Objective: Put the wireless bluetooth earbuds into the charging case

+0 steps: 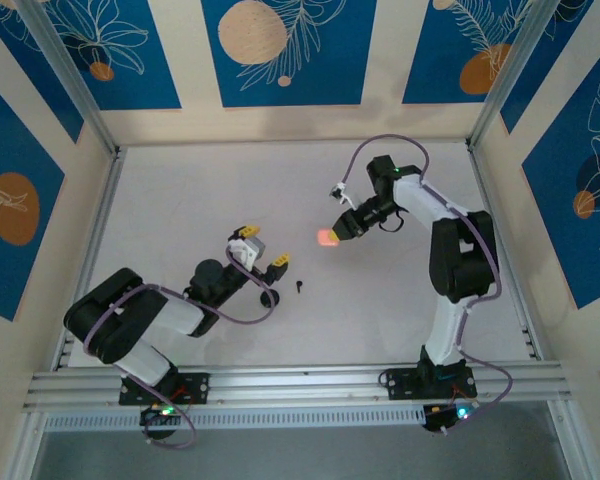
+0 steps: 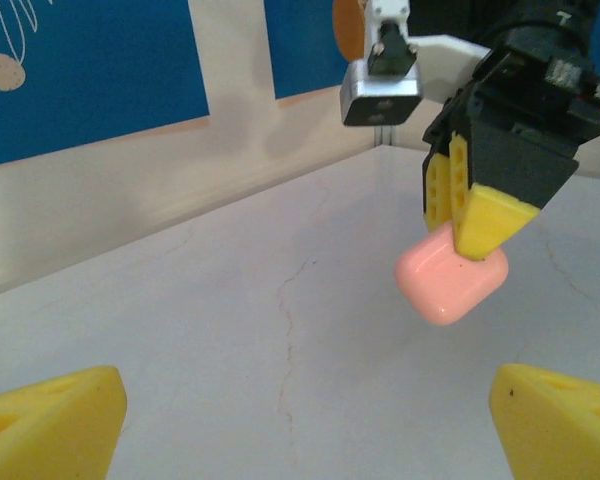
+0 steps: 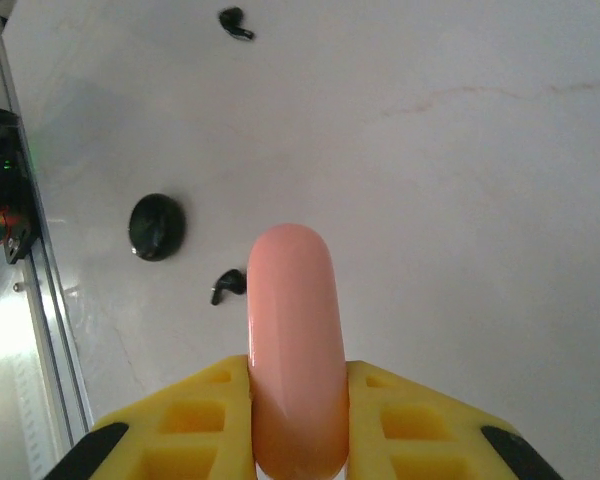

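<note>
- The right gripper (image 1: 338,231) is clamping a pink charging case (image 1: 327,238) between its yellow fingers (image 3: 195,420), one pressing on each broad side.
- From the left wrist camera, that pink case (image 2: 452,275) is hanging below the right gripper (image 2: 465,215) with its lid shut, and it appears to be riding clear of the white table (image 2: 230,330).
- In the right wrist view the case (image 3: 292,330) is sticking out past the right gripper (image 3: 298,400), rounded end forward.
- The left gripper (image 1: 262,250) is standing wide open and holding nothing; its two yellow fingertips (image 2: 45,425) are sitting at the bottom corners of its own view, with bare table between them around the left gripper (image 2: 300,430).
- A black charging case (image 1: 270,297), closed, is lying on the table (image 1: 180,190) just in front of the left gripper.
- One black earbud (image 1: 300,287) is lying just beside that black case (image 3: 157,226), not touching it; it is showing here too (image 3: 230,285).
- A second black earbud (image 3: 237,22) is lying on the table well apart from the first.
</note>
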{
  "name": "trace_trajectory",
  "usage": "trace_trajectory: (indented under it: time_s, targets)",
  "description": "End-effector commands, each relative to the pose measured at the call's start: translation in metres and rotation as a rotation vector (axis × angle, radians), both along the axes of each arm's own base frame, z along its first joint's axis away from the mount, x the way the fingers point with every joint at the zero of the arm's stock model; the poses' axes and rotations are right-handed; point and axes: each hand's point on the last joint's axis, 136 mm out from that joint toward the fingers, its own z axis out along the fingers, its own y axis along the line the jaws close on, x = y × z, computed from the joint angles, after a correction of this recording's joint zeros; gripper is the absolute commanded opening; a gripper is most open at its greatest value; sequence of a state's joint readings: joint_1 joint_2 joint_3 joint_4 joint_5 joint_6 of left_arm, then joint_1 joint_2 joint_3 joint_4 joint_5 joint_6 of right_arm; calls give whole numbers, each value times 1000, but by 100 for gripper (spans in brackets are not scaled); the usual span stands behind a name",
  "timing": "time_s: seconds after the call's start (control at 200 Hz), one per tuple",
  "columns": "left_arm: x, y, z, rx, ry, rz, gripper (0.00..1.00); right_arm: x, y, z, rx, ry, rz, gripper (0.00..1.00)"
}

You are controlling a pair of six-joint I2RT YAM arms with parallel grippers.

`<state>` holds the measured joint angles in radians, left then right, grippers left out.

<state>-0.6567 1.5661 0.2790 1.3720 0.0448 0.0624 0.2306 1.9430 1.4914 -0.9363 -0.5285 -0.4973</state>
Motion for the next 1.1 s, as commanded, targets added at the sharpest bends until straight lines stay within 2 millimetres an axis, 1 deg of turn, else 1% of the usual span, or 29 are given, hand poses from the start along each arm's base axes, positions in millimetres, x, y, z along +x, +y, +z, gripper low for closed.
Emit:
trace_trajectory:
  time_s: [0.0,0.13,0.26,0.46,0.62,0.725,0.85,1.095]
  targets:
    - [4,6,-3,-2,-2,35,93,3,-6,-6,-30,97,-28,14]
    - [6,6,-8,6,9,44,93,17,-13,-22,-71,158,-53,14]
    - [9,6,-12,16,16,50,93,28,-19,-34,-101,196,-66,14]
    - [13,3,-15,28,29,51,93,37,-29,-48,-129,253,-85,14]
    - [15,2,-17,37,37,53,93,42,-37,-51,-131,265,-100,14]
    - [16,2,-17,40,39,55,93,45,-48,-50,-132,275,-118,14]
    - [17,0,-17,45,43,52,93,45,-61,-53,-162,287,-126,14]
    - [19,-5,-19,46,52,37,91,45,-63,-61,-176,300,-108,15]
